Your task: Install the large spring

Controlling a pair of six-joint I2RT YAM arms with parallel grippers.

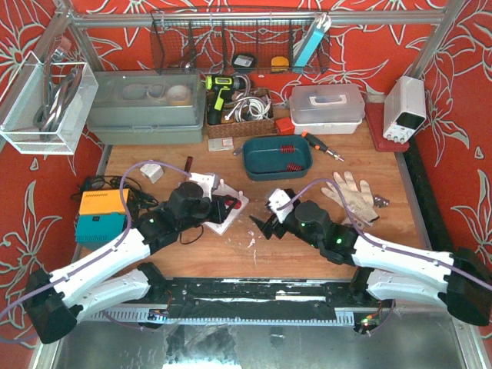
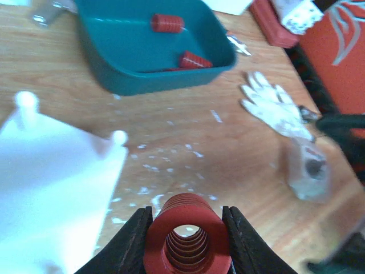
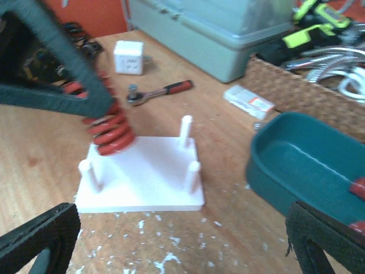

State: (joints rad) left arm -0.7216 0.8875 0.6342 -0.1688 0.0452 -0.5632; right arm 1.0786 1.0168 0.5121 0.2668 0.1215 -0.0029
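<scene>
My left gripper (image 2: pixel 187 216) is shut on the large red spring (image 2: pixel 187 237), one black finger on each side of it. In the right wrist view the spring (image 3: pixel 109 130) hangs tilted over the far left corner of the white peg plate (image 3: pixel 145 185), its lower end still well above the plate. Three bare white pegs show, one of them at the far side (image 3: pixel 186 128). In the top view the left gripper (image 1: pixel 224 206) is over the plate (image 1: pixel 227 219). My right gripper (image 3: pixel 182 245) is wide open and empty, close to the plate's near edge, and also shows in the top view (image 1: pixel 263 224).
A teal tray (image 1: pixel 277 157) with two small red springs (image 2: pixel 167 23) sits behind the plate. A white glove (image 1: pixel 352 196) lies to the right. A ratchet (image 3: pixel 159 91), a wicker basket (image 1: pixel 240 127), a grey box (image 1: pixel 146 108) and an orange-teal box (image 1: pixel 101 215) stand around.
</scene>
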